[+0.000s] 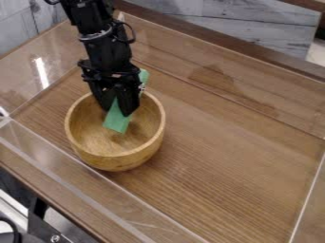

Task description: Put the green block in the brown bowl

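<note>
The brown wood-grain table [241,142] fills most of the view, and its edges run out of the picture on the right and at the bottom. A clear plastic wall [76,204] rings it; the wall is hard to make out except where it catches glare near the left and front edges. At the top right a strip of grey patterned surface [254,24] shows beyond the table, cut off by the picture's edge.

There is one round, thick-walled, light-brown wooden bowl [114,135], sitting on the table left of centre. Its far rim is partly covered by the arm.

One black robot arm [95,28] comes down from the top left, its upper part out of view. Its black gripper [114,93] points steeply down over the far side of the bowl.

One long, flat, light-green rectangular block [118,116] stands tilted, its lower end down inside the bowl and its upper end showing beside the gripper above the far rim. Its middle is hidden by the dark fingers. The jaws stand partly apart with the block between them and appear closed on it, though the contact itself is too dark to see clearly.
</note>
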You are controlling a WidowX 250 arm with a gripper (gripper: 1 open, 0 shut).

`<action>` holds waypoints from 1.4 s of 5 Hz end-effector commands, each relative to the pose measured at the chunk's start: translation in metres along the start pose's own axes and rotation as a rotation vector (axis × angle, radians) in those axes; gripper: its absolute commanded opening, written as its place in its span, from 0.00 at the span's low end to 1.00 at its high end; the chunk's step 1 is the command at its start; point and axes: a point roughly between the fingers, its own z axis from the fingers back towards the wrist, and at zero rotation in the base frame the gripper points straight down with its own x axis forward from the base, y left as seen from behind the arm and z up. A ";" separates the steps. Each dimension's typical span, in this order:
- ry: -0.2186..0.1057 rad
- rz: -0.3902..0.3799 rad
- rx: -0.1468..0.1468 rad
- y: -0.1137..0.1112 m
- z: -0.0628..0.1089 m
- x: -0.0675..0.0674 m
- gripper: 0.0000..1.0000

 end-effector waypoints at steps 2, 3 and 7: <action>-0.032 -0.017 0.019 0.000 0.012 0.011 0.00; -0.025 -0.015 0.015 0.000 0.012 0.012 0.00; 0.003 -0.006 -0.001 0.000 0.011 0.012 0.00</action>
